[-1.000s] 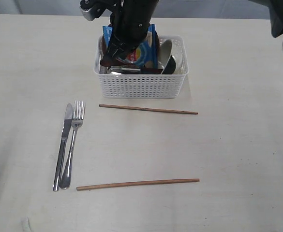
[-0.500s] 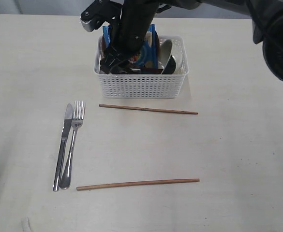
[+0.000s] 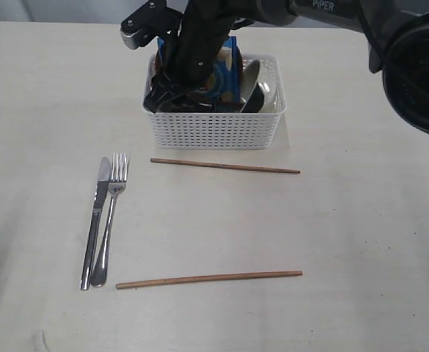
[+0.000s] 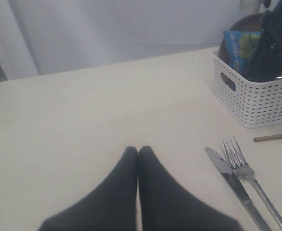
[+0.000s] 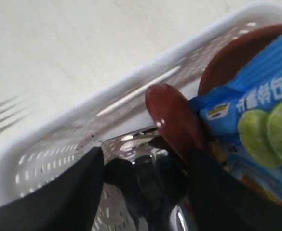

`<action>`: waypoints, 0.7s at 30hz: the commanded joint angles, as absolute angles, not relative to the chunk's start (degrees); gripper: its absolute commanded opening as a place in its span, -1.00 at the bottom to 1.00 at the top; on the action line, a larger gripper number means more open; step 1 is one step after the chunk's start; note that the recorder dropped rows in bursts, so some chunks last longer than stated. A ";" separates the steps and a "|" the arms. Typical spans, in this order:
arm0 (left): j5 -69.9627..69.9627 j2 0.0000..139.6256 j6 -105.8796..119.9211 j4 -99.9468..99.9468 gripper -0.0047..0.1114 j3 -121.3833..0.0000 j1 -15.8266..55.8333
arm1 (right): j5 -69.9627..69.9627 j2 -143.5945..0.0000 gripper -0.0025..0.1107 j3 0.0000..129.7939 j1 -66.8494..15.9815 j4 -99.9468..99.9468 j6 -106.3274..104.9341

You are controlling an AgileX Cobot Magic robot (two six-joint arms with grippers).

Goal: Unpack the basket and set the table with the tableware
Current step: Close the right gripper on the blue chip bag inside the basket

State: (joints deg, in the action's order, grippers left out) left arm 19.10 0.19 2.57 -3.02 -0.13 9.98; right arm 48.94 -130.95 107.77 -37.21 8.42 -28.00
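So far, the exterior view shows one knife [image 3: 95,220], one fork [image 3: 111,213] and two chopsticks [image 3: 225,166] laid on the bench [image 3: 361,235]; the rest sits in the basket [image 3: 214,130] beyond them. In the left wrist view, the left end effector [image 4: 138,156] is pressed together, empty. In the right wrist view, the right end effector [image 5: 145,168] stands apart inside the basket, by one spoon [image 5: 172,118], one plate [image 5: 237,53] and one bag [image 5: 256,125].

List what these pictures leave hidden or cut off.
- Exterior view: the right arm covers the basket's left half, hiding what lies there.
- Right wrist view: the chip bag covers most of the plate; the steel thing between the open right gripper's fingers is blurred.
- Left wrist view: knife and fork handles run off the edge.
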 commanded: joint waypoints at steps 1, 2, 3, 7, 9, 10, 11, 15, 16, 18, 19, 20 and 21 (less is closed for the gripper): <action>18.85 0.00 2.55 -2.94 -0.92 0.00 9.84 | 45.88 -131.58 -0.07 107.50 -36.80 2.45 -24.89; 18.85 0.00 2.55 -2.94 -0.92 0.00 9.84 | 45.04 -131.27 -0.07 107.50 -36.80 2.45 -24.35; 18.85 0.00 2.55 -2.94 -0.92 0.00 9.84 | 43.69 -131.02 -0.07 107.50 -36.80 2.45 -23.50; 18.85 0.00 2.55 -2.94 -0.92 0.00 9.84 | 41.86 -131.35 -0.07 107.50 -36.80 3.93 -23.38; 18.85 0.00 2.55 -2.94 -0.92 0.00 9.84 | 42.23 -132.21 -0.07 107.50 -36.80 3.93 -23.24; 18.85 0.00 2.55 -2.94 -0.92 0.00 9.84 | 42.48 -132.72 -0.07 107.50 -36.80 3.93 -23.24; 18.85 0.00 2.55 -2.94 -0.92 0.00 9.84 | 42.82 -133.21 -0.07 107.50 -36.80 3.93 -23.24; 18.85 0.00 2.55 -2.94 -0.92 0.00 9.84 | 42.70 -134.15 -0.13 107.50 -36.80 3.93 -22.87; 18.85 0.00 2.55 -2.94 -0.92 0.00 9.84 | 42.70 -134.15 -0.21 107.50 -36.80 3.93 -22.87; 18.85 0.00 2.55 -2.94 -0.92 0.00 9.84 | 42.66 -134.15 -0.44 107.50 -36.80 3.93 -22.87; 18.85 0.00 2.55 -2.94 -0.92 0.00 9.84 | 42.78 -134.15 -0.58 107.50 -36.80 3.53 -22.87; 18.85 0.00 2.55 -2.94 -0.92 0.00 9.84 | 43.03 -134.15 -0.69 107.50 -36.80 3.23 -22.87; 18.85 0.00 2.55 -2.94 -0.92 0.00 9.84 | 43.52 -134.15 -0.84 107.50 -36.80 3.13 -22.87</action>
